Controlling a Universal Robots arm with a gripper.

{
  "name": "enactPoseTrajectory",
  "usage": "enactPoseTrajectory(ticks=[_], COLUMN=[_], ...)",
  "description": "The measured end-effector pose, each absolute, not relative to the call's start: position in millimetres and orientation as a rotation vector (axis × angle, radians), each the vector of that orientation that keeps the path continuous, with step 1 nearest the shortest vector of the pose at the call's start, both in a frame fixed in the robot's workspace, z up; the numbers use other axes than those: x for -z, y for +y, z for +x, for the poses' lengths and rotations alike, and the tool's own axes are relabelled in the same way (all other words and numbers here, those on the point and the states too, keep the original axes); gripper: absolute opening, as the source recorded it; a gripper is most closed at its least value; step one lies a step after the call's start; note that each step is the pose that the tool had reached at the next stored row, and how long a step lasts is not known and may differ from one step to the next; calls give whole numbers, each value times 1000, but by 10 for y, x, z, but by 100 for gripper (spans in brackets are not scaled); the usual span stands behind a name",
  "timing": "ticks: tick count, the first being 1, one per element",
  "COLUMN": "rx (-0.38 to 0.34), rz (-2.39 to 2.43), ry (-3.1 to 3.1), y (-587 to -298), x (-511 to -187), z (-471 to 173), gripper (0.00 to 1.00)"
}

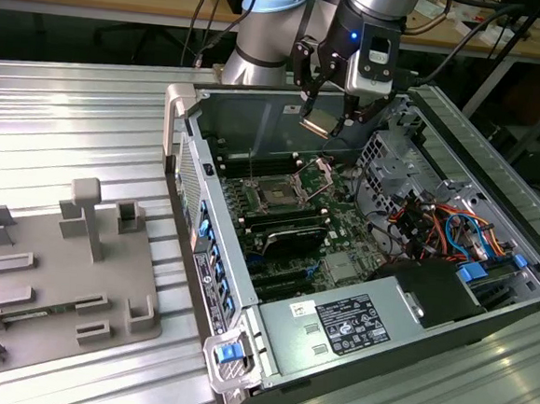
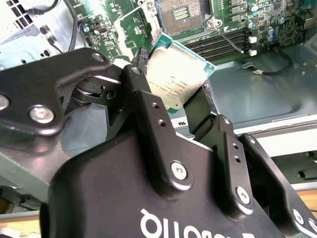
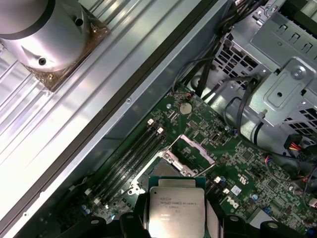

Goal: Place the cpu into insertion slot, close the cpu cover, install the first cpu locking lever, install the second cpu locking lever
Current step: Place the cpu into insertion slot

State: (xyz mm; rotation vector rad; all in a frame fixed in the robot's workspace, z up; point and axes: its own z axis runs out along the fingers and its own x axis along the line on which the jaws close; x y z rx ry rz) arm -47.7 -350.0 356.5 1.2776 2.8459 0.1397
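Clamping the cpu (image 2: 177,82) by two opposite edges, the black fingers (image 2: 148,114) stood narrow, one on each side of the chip, with its face left bare between them. The chip was a small flat square with a silvery-tan metal face, faint dark print across its middle and a thin green border around the metal. In the exterior view it hung tilted in the air above the open computer case (image 1: 188,111), clear of the green board below.

The insertion slot (image 1: 277,195) lay on that board, well apart from the held chip, its dark centre bare inside a silvery rim. Just beside it the cpu cover (image 1: 317,175) stood raised on its hinge, a thin metal frame with the board showing through its window. Long black memory slots (image 1: 286,230) ran next to the socket.

The case lay on its side on a ribbed metal counter (image 1: 71,121), its open face turned up. Toward the exterior view's left, a grey tray (image 1: 58,284) of moulded holders rested on the same counter, apart from the case.
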Motion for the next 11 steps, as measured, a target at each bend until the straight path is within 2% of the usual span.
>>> enactPoseTrajectory(ticks=[11], rx=[-140], rz=[1295], ry=[2838], y=[-3500], x=[-3565], z=[-483], gripper=[55])
